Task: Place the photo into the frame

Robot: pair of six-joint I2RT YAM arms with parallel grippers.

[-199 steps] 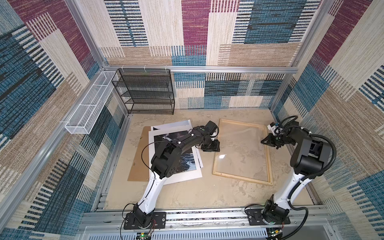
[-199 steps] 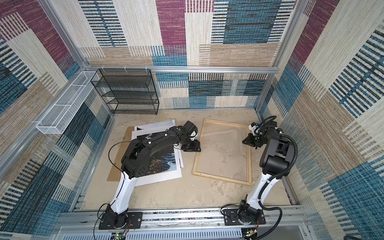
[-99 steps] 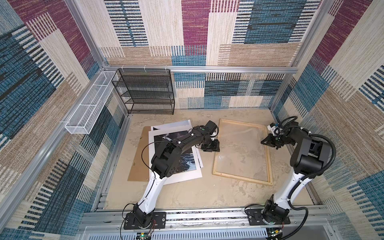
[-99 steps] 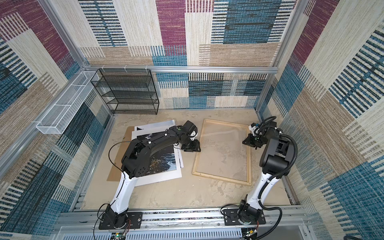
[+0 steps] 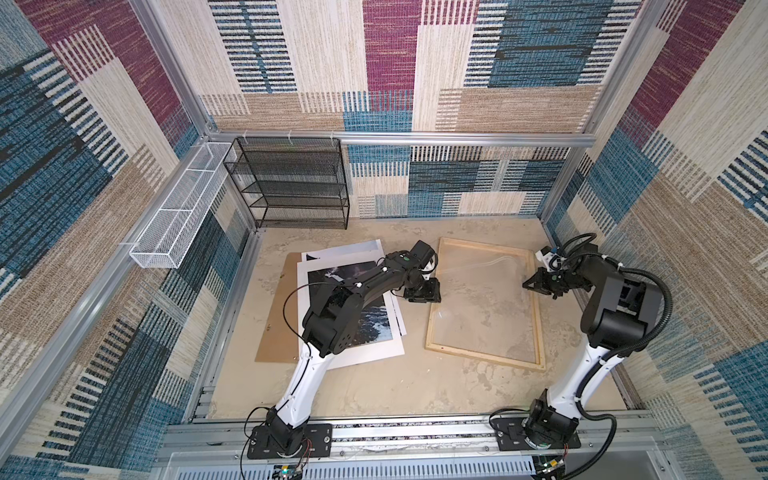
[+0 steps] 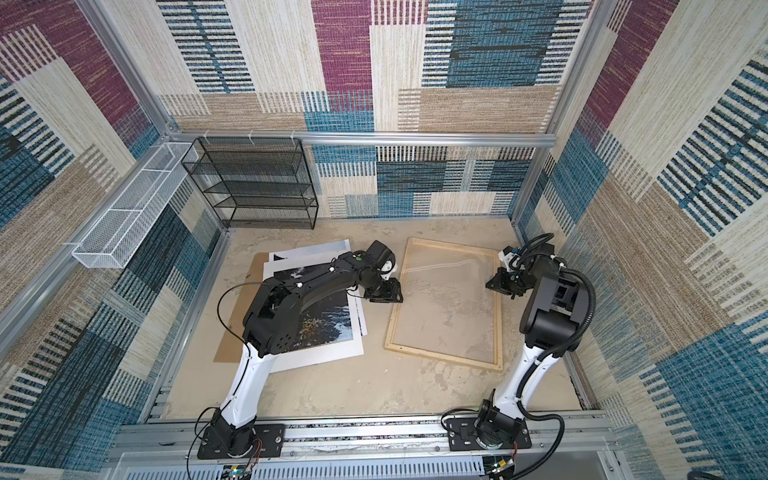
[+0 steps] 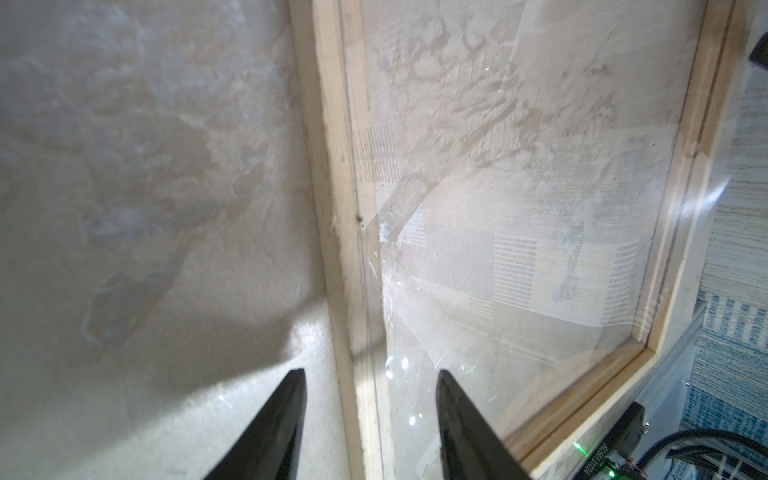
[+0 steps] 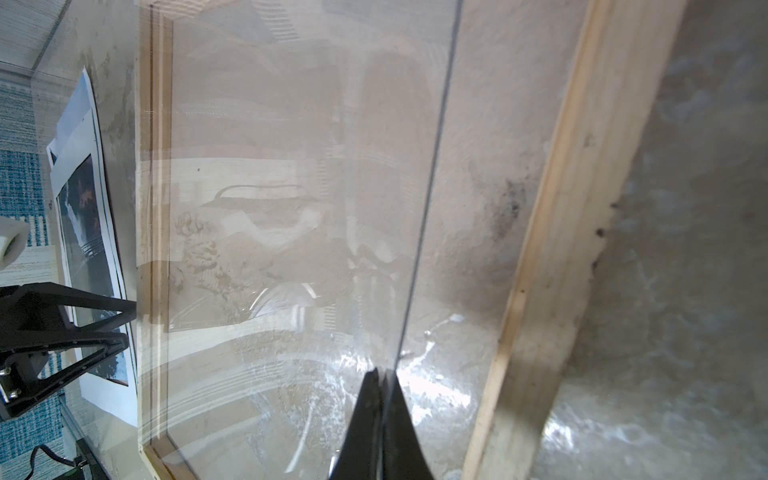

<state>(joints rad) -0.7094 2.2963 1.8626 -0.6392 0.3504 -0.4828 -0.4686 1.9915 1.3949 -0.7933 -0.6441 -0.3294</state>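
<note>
Only a small white serial-like print on a black module (image 7: 619, 432), too blurred for reading.

The frame (image 5: 484, 358) lay flat on the table (image 5: 374, 395), with the pane (image 5: 482, 316) inside it. Just left of the frame lay the photo (image 5: 374, 326), on top of another sheet (image 5: 345, 251), and both rested on the backing board (image 5: 278, 328), which reached farthest from the frame. Behind the frame and to its left stood the wire shelf (image 5: 291, 187), with the wire basket (image 5: 174, 220) farther left. The left gripper (image 7: 370, 374) straddled the frame's left rail. The right gripper (image 8: 380, 374) sat just inside its right rail, at the pane's edge.
</note>
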